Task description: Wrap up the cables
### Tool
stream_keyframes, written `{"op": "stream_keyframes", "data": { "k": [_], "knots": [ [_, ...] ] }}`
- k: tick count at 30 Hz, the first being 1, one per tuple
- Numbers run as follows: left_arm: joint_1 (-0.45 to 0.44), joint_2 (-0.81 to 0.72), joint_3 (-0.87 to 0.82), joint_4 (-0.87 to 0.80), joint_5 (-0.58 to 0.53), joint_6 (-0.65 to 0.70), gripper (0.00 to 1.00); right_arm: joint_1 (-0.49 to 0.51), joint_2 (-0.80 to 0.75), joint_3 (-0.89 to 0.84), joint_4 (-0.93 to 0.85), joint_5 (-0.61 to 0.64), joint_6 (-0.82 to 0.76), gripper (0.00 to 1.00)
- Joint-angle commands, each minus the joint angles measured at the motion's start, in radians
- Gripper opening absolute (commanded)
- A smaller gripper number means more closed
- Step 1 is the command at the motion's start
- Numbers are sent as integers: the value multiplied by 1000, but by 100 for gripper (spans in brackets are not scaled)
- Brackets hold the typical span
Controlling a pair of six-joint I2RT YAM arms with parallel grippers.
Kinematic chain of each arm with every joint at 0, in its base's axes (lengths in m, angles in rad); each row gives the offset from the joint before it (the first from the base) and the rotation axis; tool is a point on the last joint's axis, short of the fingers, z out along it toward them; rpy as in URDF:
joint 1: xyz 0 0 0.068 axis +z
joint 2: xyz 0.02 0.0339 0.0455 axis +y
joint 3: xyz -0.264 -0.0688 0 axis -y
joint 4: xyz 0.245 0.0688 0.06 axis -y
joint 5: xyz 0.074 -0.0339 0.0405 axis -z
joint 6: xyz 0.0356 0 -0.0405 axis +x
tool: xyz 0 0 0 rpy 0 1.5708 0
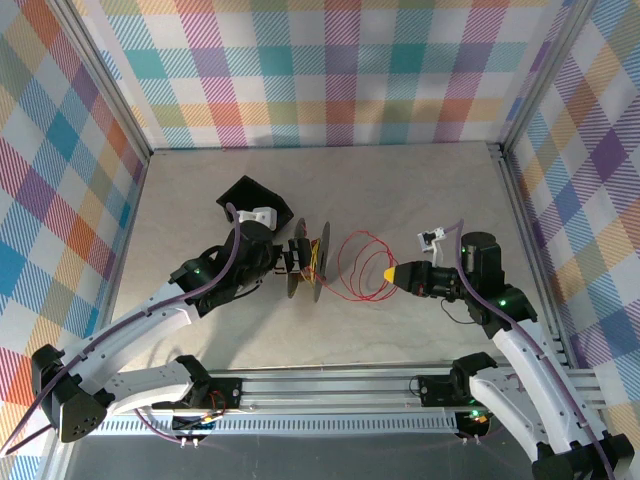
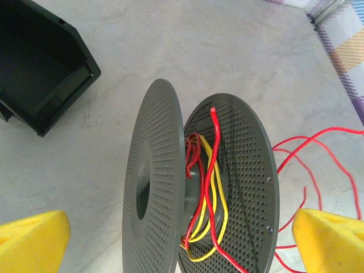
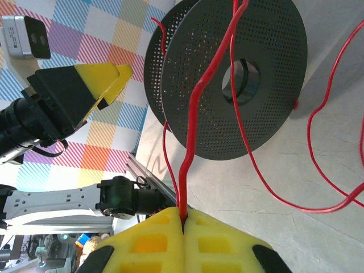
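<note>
A black bin (image 1: 250, 195) lies at the left of the table (image 1: 180, 210), just beyond my left arm. From my left wrist its dark hollow faces me at the upper left.

My left pincer (image 1: 296, 262) stands wide. Its two yellow fingertips (image 2: 31, 242) sit at the lower corners of my wrist view, and the spool (image 1: 322, 243) is between them. A strip of table shows between each tip and the nearest flange, the right strip thinner than the left. I cannot tell whether anything farther back on the fingers touches the spool.

The spool is dark grey, with two round perforated flanges, and it stands on edge near the middle of the table. Red and yellow turns of wire (image 2: 213, 170) lie loosely on its hub. One red end sticks up against the inside of the right flange.

To the right of the spool the red wire leaves in several loose loops that lie on the table. They spread between the spool and my right pincer (image 1: 390, 272).

My right pincer is closed tight on the wire. From my right wrist the two yellow pads (image 3: 153, 244) meet, and one red strand comes out of the seam between them. That strand rises across the face of the spool and past its centre hole. A thinner red loop swings out to the right over the table. In that same view one finger (image 3: 105, 79) of my left pincer shows, off to the left of the spool.
</note>
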Motion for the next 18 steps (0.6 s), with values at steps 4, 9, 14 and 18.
{"op": "stream_keyframes", "data": {
  "k": [4, 9, 14, 18],
  "knots": [
    [8, 11, 8, 6, -38, 0, 100, 32, 30, -24, 78, 19, 9, 0],
    [11, 54, 75, -91, -70, 8, 98, 38, 47, -23, 85, 26, 5, 0],
    [11, 72, 74, -65, -69, 46, 88, 42, 49, -30, 90, 29, 4, 0],
    [12, 119, 118, -88, -76, 59, 79, 42, 49, -32, 96, 26, 4, 0]
  ]
}}
